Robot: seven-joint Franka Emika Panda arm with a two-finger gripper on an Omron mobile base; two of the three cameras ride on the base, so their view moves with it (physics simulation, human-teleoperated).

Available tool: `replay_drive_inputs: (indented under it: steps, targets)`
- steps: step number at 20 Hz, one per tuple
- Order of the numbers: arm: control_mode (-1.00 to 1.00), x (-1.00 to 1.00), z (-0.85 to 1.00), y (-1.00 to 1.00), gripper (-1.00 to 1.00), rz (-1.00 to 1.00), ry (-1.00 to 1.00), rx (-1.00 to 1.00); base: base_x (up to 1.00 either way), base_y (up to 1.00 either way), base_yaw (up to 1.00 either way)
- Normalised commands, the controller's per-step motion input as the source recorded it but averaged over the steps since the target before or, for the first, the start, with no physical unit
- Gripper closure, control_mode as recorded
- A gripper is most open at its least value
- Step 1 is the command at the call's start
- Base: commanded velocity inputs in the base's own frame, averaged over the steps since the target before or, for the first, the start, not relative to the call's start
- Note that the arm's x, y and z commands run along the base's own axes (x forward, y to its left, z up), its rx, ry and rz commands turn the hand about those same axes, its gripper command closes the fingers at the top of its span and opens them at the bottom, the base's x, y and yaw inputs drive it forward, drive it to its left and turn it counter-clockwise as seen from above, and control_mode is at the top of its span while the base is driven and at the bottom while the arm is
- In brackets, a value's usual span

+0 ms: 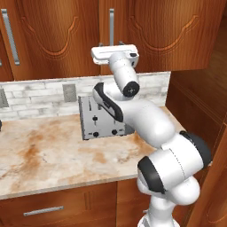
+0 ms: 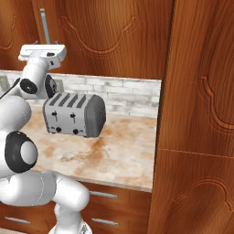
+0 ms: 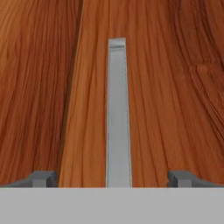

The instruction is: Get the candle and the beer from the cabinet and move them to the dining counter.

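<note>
Red-brown wood filled the wall above a marble counter (image 1: pixel 48 150), where a grey toaster (image 2: pixel 75 114) sat against the brick backsplash (image 1: pixel 40 95). Up top, the cabinet (image 1: pixel 57 31) was shut, its carved doors closed flat. The handle (image 3: pixel 118 113) was the thing to watch: a silver bar standing upright, long axis running straight up and down the door beside the seam. The arm reached up to it, and the gripper (image 1: pixel 111 44) sat right at the bar's lower end in the left base view. From the hand, the bar rose dead centre between the two dark fingertips (image 3: pixel 41 178), which stood far apart, one on each side, clear of the metal and holding nothing. The right base view caught the hand (image 2: pixel 42 51) level, below the same handle. Low drawers (image 1: pixel 44 210) ran under the counter.
</note>
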Motion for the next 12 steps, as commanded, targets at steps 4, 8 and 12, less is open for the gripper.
replay_drive_inputs:
  steps: [4, 8, 12]
  targets:
    - [-1.00, 0.36, 0.04, 0.05, -1.00, 0.00, 0.00, 0.00, 0.00, 0.00, 0.00]
    - [-1.00, 0.31, 0.00, 0.00, -1.00, 0.00, 0.00, 0.00, 0.00, 0.00, 0.00]
    - [-1.00, 0.37, 0.09, 0.00, -1.00, 0.00, 0.01, 0.00, 0.00, 0.00, 0.00]
